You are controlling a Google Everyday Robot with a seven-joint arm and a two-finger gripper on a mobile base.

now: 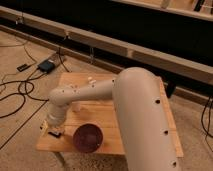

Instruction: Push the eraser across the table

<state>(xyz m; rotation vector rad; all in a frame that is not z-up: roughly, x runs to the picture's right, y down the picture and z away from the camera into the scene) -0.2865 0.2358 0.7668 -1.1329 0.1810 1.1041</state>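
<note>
The table is small with a pale honey plank top and stands in the middle of the view. My beige arm reaches from the lower right across the top to the left. My gripper points down at the table's front left corner, just above or on the wood. A small dark piece shows under it, and I cannot tell what it is. A small white object, possibly the eraser, lies near the far edge, well away from the gripper.
A dark red bowl sits on the table's front edge, just right of the gripper. Black cables and a black box lie on the floor to the left. A long low rail runs behind the table.
</note>
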